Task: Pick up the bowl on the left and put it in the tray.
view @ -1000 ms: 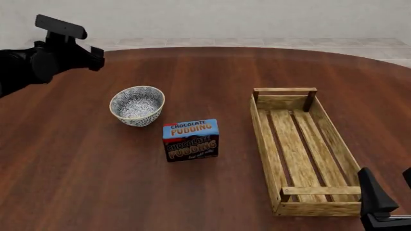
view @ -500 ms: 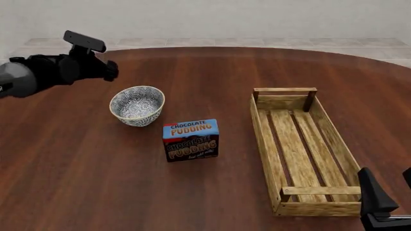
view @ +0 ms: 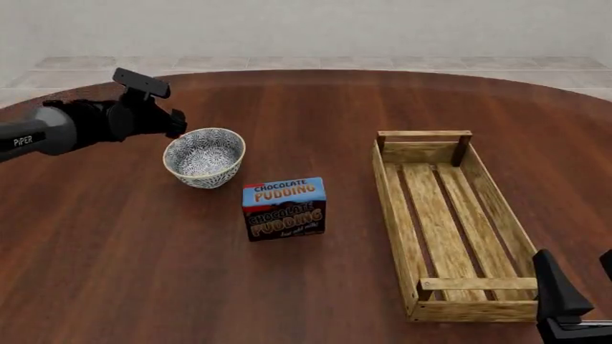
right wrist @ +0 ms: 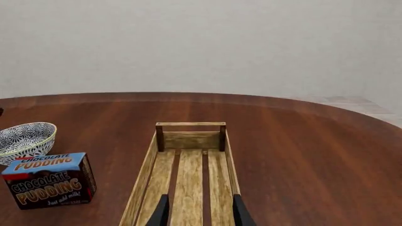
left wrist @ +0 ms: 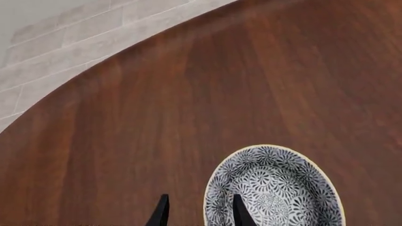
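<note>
The blue-and-white patterned bowl stands upright on the left of the table, also seen in the left wrist view and the right wrist view. My left gripper hovers at the bowl's far-left rim. It is open, holding nothing, with the rim lying between its two fingers. The light-wood slatted tray lies on the right with nothing in it. My right gripper is low at the tray's near end, open and pointing along the slats.
A chocolate pudding box stands just to the near right of the bowl, between it and the tray. The round wooden table ends at a tiled floor and pale wall behind.
My left arm has swung right and down, from the far left edge to the bowl's rim. The bowl, box, tray and right arm have not moved.
</note>
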